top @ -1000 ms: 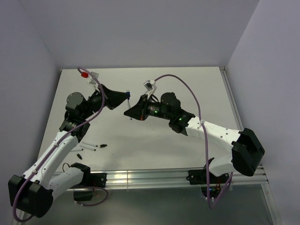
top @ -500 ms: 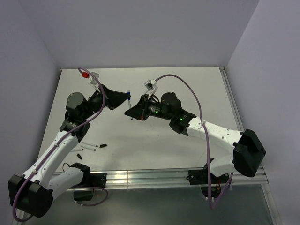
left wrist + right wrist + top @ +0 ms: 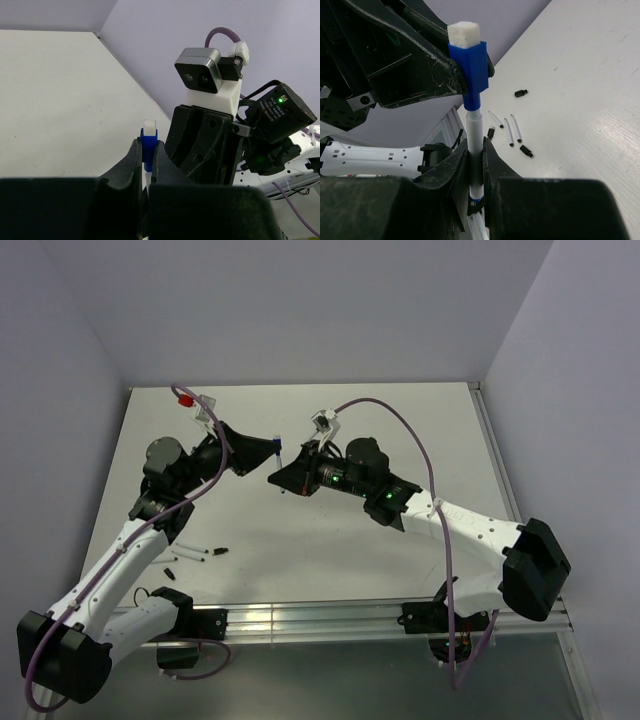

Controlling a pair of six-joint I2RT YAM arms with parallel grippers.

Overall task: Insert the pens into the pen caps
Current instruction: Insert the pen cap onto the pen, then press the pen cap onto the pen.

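Midair, left gripper [image 3: 146, 152] pinches blue cap [image 3: 149, 140]; right gripper [image 3: 476, 157] clamps pen [image 3: 474, 125], tip in cap.

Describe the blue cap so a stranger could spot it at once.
Look above the middle of the table, where the left claw and the right claw meet. The cap is pinched in the left claw, at the tip of the white pen that the right one holds. It alone is blue with a white end; the loose caps on the table are black.
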